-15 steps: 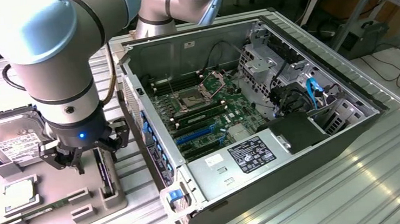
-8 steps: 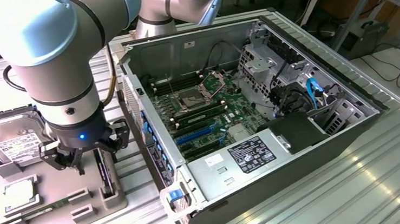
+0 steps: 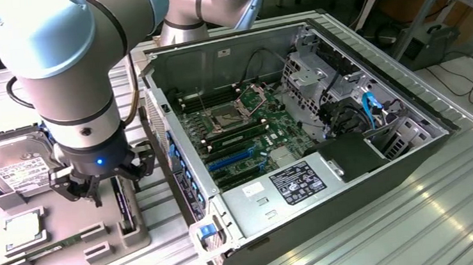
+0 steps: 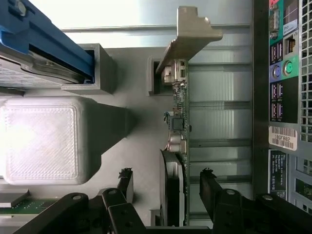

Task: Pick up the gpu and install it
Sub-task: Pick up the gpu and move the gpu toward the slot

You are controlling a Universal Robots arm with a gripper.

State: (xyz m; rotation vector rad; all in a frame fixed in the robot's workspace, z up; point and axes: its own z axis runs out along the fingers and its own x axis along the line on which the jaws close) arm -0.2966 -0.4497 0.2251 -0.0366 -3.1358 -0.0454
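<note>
– Black card, the gpu (image 4: 179, 122), stands on edge in a slot of the grey tray (image 3: 66, 217), its pale bracket (image 4: 187, 36) at one end. Position of the hand?
– The hand (image 4: 166, 179) is open, directly over the card. The wrist view shows a finger (image 4: 124, 181) on either side, each apart from the card.
– What does the exterior view add?
– The tray lies on the ribbed metal surface (image 3: 416, 219), just beside the open computer case (image 3: 305, 133), on the exterior view's left. A hard drive (image 3: 16, 168) and a memory stick (image 3: 54, 248) sit in other slots. The arm hides only the far end of the card there. The wrist view alone shows the case's rear ports (image 4: 285, 73).
</note>
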